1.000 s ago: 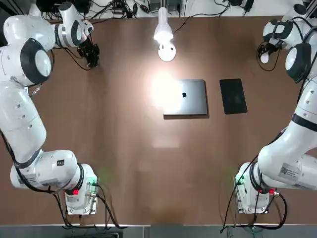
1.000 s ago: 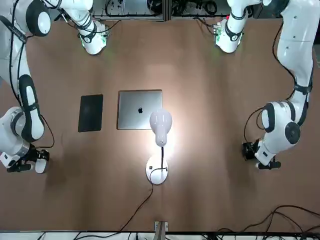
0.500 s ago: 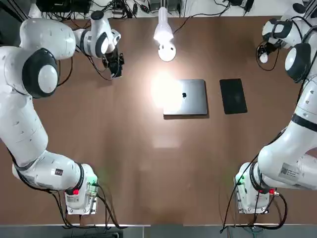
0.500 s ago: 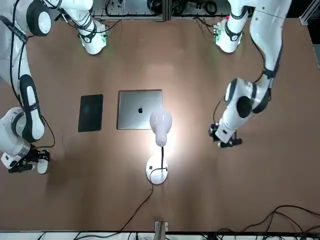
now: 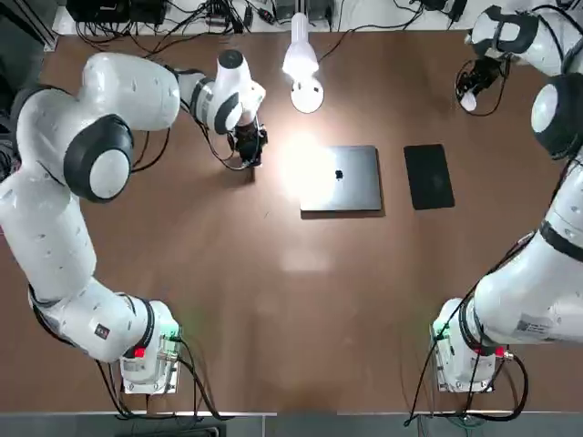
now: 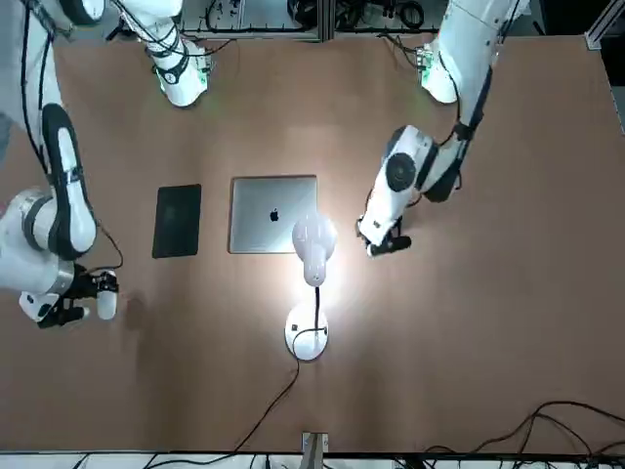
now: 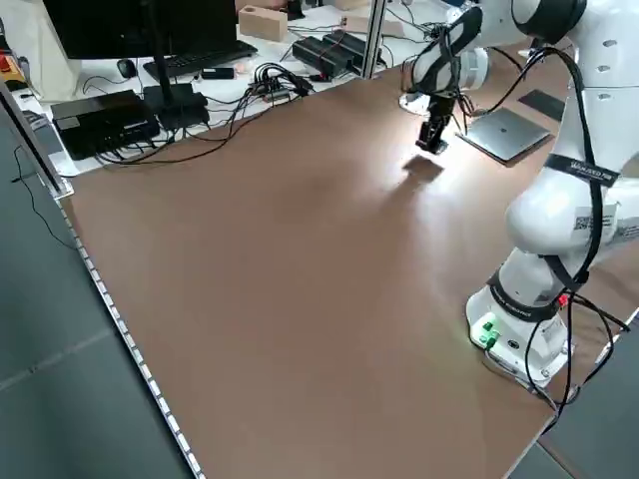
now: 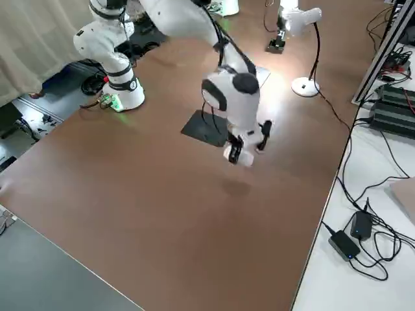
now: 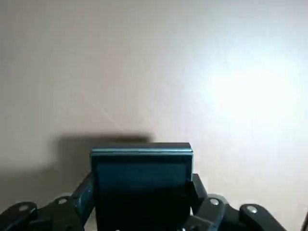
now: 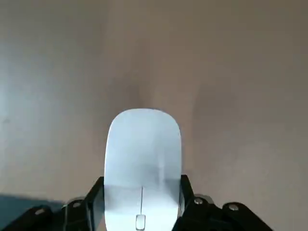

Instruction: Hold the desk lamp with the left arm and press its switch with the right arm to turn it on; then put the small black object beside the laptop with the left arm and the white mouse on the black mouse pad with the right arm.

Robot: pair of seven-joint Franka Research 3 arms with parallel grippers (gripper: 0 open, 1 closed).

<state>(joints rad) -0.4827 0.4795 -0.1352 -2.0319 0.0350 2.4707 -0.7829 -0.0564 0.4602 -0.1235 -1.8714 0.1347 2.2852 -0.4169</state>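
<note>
lamp (image 5: 301,64): 1 | laptop (image 5: 342,177): 1 | pad (image 5: 428,176): 1 | mouse (image 10: 142,166): 1

Lamp (image 5: 303,68) white, lit; laptop (image 5: 342,177) grey w/ dark logo; pad (image 5: 429,176) matte blk; mouse (image 10: 142,163) white; block (image 9: 141,183) glossy blk.

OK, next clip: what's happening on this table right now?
The lamp is already lit. The left gripper carries the small black block above the table, near the laptop. The right gripper holds the white mouse above the table, not yet over the black mouse pad.
</note>
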